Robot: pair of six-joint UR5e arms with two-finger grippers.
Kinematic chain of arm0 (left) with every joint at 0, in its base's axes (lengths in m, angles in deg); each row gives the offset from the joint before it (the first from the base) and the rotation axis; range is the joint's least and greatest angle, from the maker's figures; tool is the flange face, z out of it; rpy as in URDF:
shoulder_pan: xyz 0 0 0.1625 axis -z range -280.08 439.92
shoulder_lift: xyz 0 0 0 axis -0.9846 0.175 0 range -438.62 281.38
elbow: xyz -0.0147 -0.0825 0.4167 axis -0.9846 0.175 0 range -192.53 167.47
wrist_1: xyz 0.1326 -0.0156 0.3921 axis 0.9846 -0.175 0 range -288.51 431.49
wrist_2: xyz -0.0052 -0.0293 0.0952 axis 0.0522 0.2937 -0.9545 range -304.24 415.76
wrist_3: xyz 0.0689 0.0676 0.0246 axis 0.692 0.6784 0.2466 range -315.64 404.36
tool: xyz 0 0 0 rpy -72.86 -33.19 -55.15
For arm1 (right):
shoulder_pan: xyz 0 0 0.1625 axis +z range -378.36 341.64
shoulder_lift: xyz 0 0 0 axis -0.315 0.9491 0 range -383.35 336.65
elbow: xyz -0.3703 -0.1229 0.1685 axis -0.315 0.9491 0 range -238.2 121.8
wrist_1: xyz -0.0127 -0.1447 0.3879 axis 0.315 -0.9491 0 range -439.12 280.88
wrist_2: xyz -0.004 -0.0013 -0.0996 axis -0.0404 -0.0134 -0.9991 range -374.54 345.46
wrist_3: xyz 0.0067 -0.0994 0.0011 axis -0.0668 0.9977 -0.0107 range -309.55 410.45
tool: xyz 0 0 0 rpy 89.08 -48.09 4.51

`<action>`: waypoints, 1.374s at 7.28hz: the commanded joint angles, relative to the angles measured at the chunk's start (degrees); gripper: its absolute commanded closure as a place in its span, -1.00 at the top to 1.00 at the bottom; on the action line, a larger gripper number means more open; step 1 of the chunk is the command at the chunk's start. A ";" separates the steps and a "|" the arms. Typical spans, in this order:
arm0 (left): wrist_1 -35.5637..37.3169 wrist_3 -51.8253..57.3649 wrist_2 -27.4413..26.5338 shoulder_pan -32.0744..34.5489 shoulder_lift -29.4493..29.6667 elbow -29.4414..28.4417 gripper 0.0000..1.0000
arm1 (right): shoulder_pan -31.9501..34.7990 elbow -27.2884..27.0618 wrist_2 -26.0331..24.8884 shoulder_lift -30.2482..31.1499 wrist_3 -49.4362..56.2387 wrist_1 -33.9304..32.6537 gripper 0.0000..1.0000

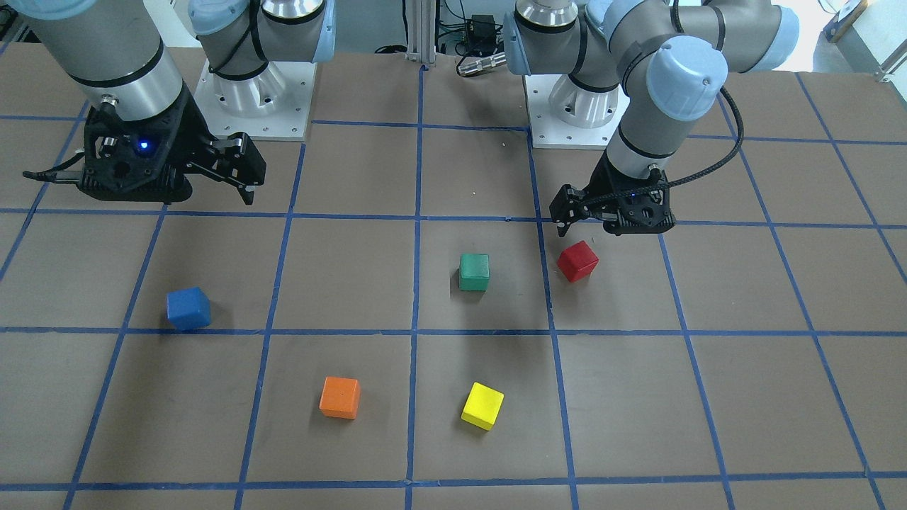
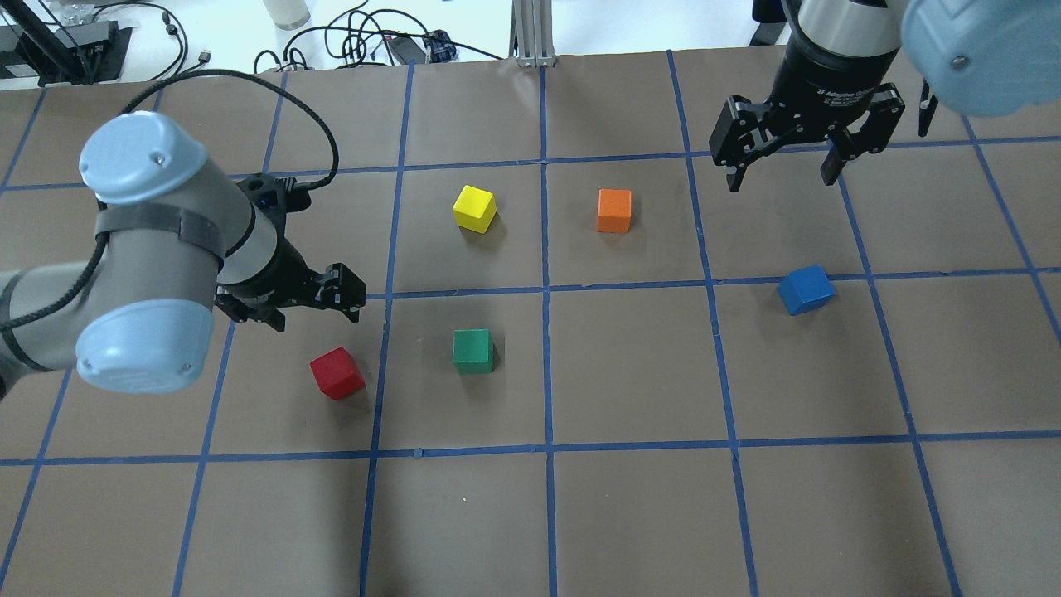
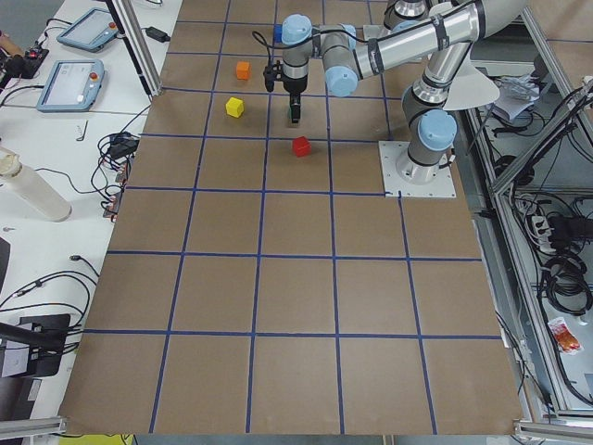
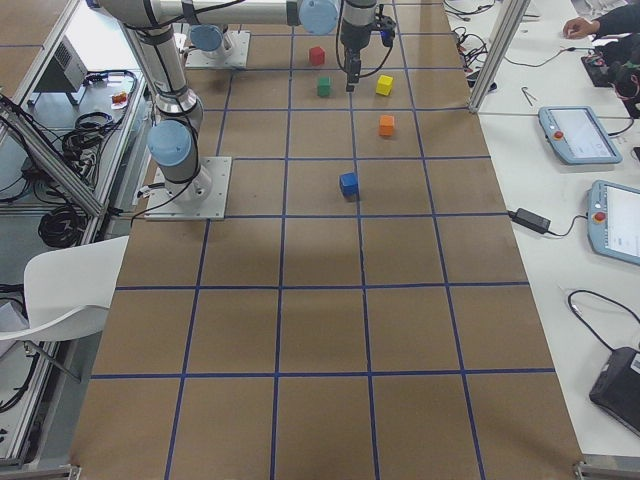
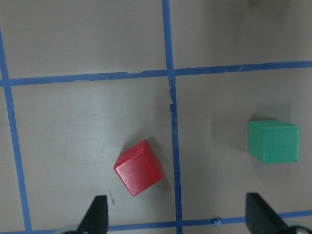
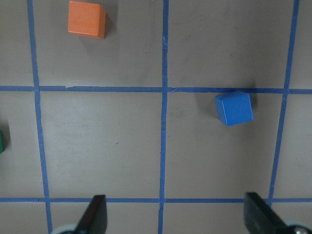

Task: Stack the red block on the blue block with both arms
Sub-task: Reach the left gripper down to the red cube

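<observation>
In the left wrist view the small matte red cube (image 5: 139, 167) is seen at the lower middle, turned askew, above the spread fingers (image 5: 99, 210) of the left gripper (image 5: 176, 201), by which nothing is grasped. The small matte blue cube (image 2: 806, 288) is shown by the overhead view instead, at the middle right of the brown gridded tabletop (image 2: 630, 514), well apart from the red one. It lies below the right gripper (image 2: 780, 182), likewise spread and empty.

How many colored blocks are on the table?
5. The red block sits on the robot's left side, the green block beside it toward the middle, the yellow block and orange block farther from the robot, the blue block on its right. None seems hidden.
</observation>
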 commanded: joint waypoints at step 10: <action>15.93 -8.74 -1.52 -0.87 6.05 11.41 0.78 | -0.09 -0.09 -0.38 0.17 0.02 0.03 1.00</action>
